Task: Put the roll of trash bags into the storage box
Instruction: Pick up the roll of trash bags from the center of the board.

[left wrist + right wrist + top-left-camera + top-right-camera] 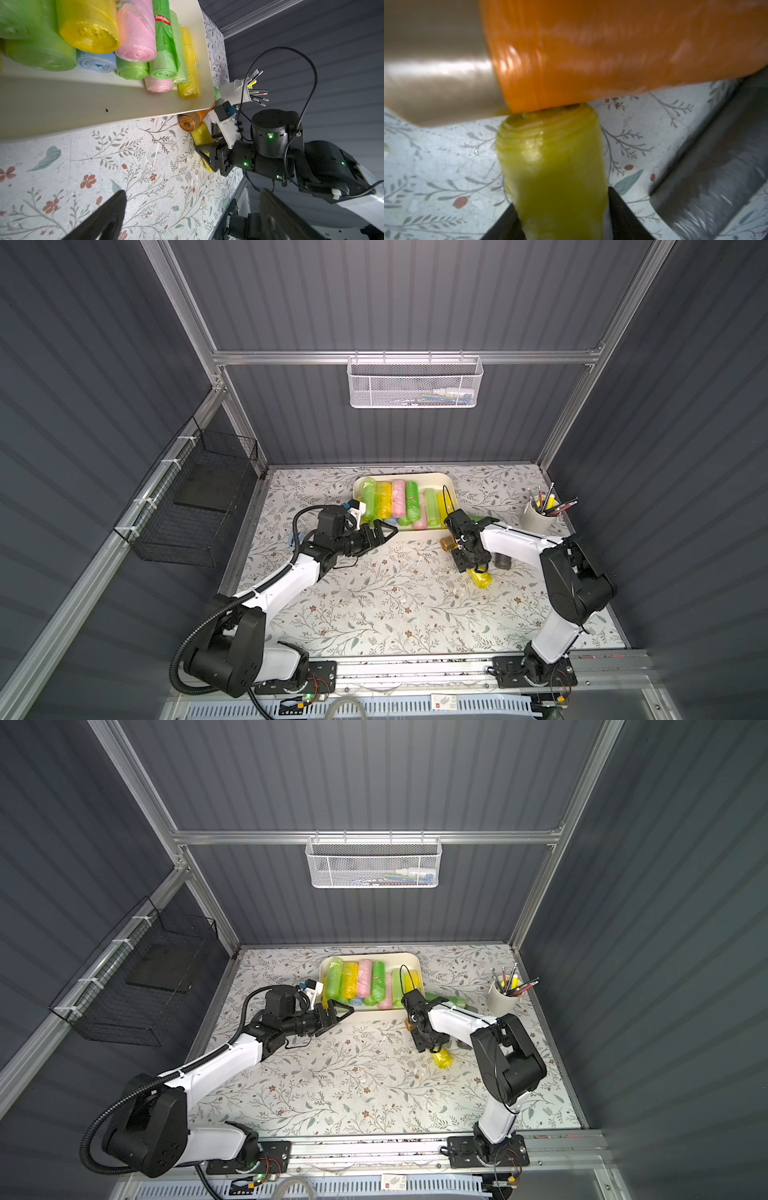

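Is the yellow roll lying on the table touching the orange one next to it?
Touching. The right wrist view shows the end of the yellow roll butting against the orange roll, with no gap.

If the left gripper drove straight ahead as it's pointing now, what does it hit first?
Probably the right gripper and the yellow roll in its jaws, orange roll beside them. The left gripper points along the storage box wall, not into it; depth unclear.

A red label on a green roll lying in the storage box reads "Sodolike" in white letters. The smaller line beneath it is too small to read.
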Robot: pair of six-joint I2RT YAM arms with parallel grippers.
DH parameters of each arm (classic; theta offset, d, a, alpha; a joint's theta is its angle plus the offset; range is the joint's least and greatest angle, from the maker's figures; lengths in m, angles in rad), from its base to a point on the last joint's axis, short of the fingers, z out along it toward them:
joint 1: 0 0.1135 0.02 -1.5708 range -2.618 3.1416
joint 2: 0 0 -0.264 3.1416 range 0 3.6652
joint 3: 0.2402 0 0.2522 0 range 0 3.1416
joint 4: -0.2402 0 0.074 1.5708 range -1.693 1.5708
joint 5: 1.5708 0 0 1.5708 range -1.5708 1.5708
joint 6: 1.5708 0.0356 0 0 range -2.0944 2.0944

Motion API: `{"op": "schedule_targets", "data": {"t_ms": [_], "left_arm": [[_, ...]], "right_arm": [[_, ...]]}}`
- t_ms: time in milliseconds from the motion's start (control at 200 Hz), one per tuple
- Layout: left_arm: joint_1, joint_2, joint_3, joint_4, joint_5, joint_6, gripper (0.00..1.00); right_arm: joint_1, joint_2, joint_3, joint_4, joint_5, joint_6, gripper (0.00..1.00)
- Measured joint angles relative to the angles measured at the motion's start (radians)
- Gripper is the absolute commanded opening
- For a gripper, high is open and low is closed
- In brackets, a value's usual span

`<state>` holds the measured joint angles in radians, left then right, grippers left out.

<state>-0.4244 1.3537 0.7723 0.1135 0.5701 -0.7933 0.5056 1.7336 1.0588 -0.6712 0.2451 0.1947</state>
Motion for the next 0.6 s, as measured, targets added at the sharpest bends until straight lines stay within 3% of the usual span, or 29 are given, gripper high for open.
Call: {"op": "schedule_targets", "data": {"t_ms": [600], "left_arm": [[0.0, 0.019, 0.0, 0.002, 0.002, 0.0, 1.0]], "right_arm": [[-0.003, -0.171, -0.01, 0.021, -0.128, 0.041, 0.5]]}}
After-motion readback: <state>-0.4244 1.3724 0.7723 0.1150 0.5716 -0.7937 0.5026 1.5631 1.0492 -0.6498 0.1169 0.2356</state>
